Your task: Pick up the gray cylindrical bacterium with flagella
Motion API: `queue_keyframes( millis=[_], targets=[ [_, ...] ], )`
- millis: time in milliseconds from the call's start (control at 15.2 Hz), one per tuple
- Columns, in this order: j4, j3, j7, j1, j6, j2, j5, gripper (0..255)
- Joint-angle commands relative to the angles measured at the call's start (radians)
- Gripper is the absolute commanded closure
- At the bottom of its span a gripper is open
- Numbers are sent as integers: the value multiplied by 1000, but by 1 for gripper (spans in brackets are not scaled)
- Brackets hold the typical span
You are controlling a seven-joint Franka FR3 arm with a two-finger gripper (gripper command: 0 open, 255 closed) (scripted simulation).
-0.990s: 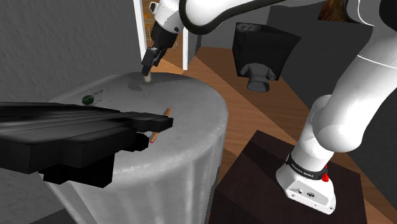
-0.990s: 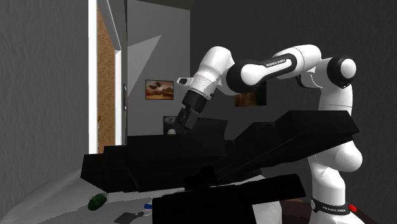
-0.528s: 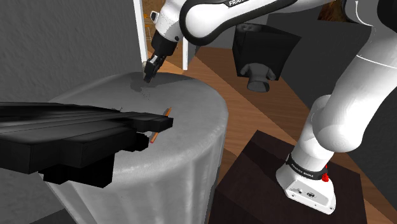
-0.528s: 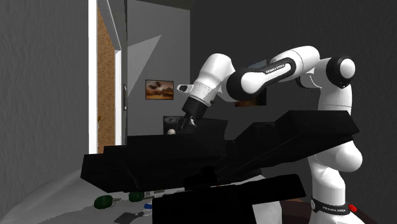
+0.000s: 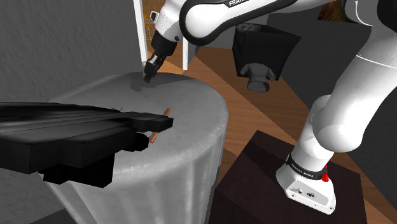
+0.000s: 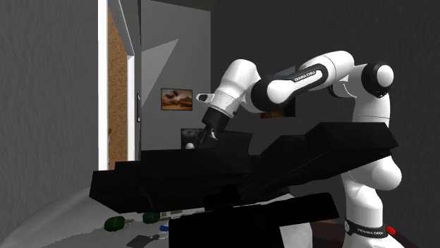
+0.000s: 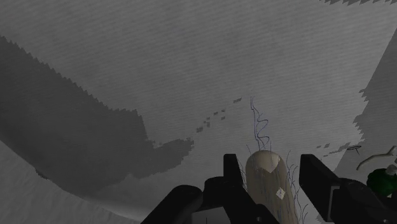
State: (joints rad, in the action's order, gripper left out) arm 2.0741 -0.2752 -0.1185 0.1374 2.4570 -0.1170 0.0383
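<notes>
One round grey draped table [image 5: 191, 127], a black blocky shape [image 5: 76, 137] across its nine o'clock side. Above it, a white arm [image 5: 343, 95] reaching to eleven o'clock in the shoulder view, black gripper [image 5: 147, 77] just over the tabletop. Pinched between the fingers [image 7: 234, 175], a pale grey-tan germ [image 7: 267, 184] with thin trailing hairs. Nearby, a small green thing [image 7: 382, 181].

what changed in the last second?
The forearm swung in over the table and the gripper re-angled; the pale bacterium sits clasped in it. A second green thing came into sight in the second exterior view. Nothing moved in the last half second; black slabs unchanged.
</notes>
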Motion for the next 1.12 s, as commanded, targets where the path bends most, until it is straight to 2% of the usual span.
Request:
queue_keyframes(
  millis=[0, 924, 1056],
  targets=[
    [-9, 1, -2, -1, -13, -2, 1, 255],
    [-179, 7, -3, -3, -200, -20, 4, 255],
    [-181, 7, -3, -3, -202, -20, 4, 255]
  ],
)
